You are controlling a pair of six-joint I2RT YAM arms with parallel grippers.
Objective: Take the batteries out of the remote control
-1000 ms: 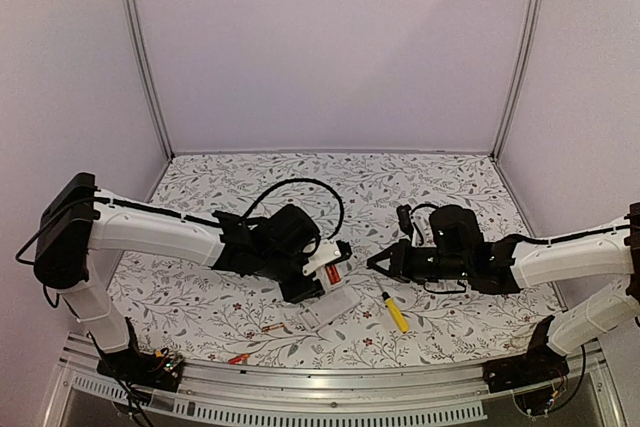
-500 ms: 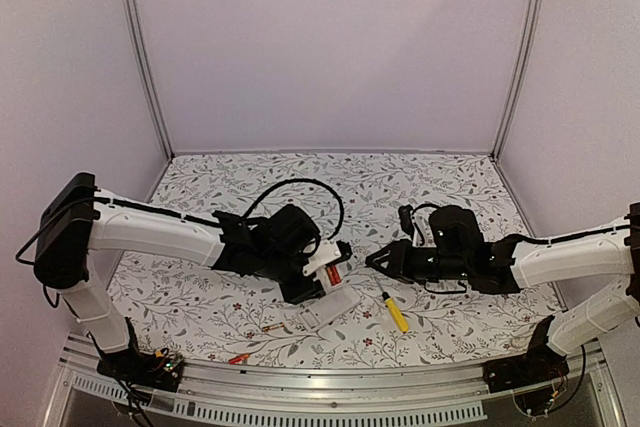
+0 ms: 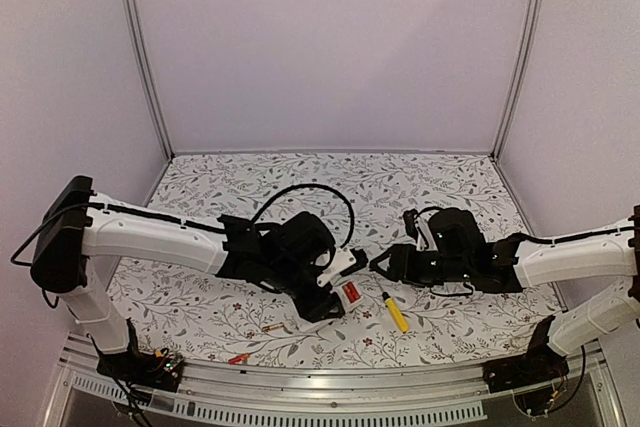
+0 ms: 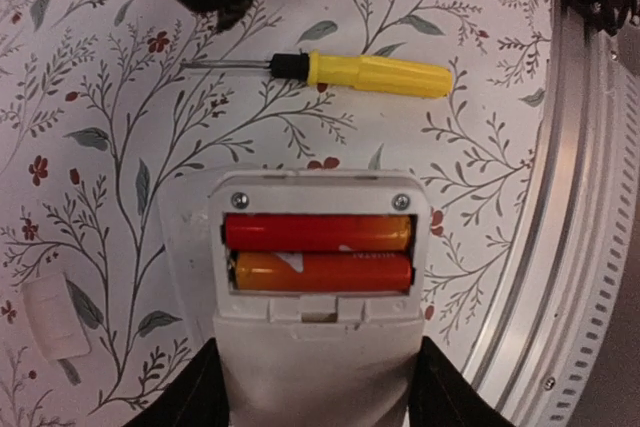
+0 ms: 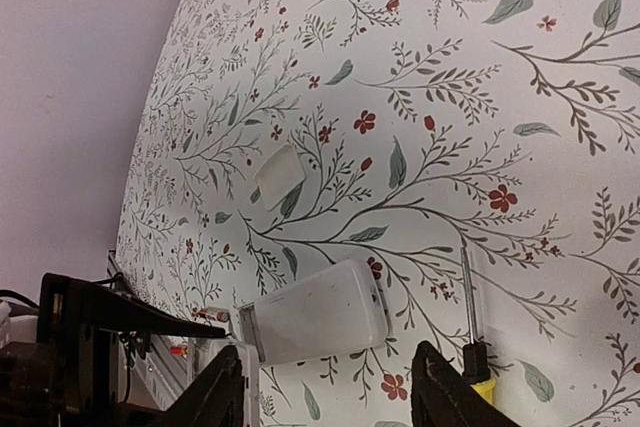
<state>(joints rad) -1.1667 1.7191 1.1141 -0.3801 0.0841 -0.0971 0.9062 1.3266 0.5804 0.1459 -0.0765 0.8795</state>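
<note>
Left gripper (image 4: 315, 402) clamps remote control (image 4: 300, 192). Its bay is uncovered, with two red-orange batteries (image 4: 318, 252) side by side inside. Right gripper (image 5: 330, 387) is spread and empty, near yellow-handled screwdriver (image 4: 375, 72).

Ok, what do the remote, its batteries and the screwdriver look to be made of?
The remote: matte off-white moulded plastic, likely, with two shiny metal screws. The batteries: glossy red-orange wrapped sleeves, probably over metal cans; their ends are hidden here. The screwdriver: smooth yellow plastic-looking handle, black collar, thin grey metal shaft.
</note>
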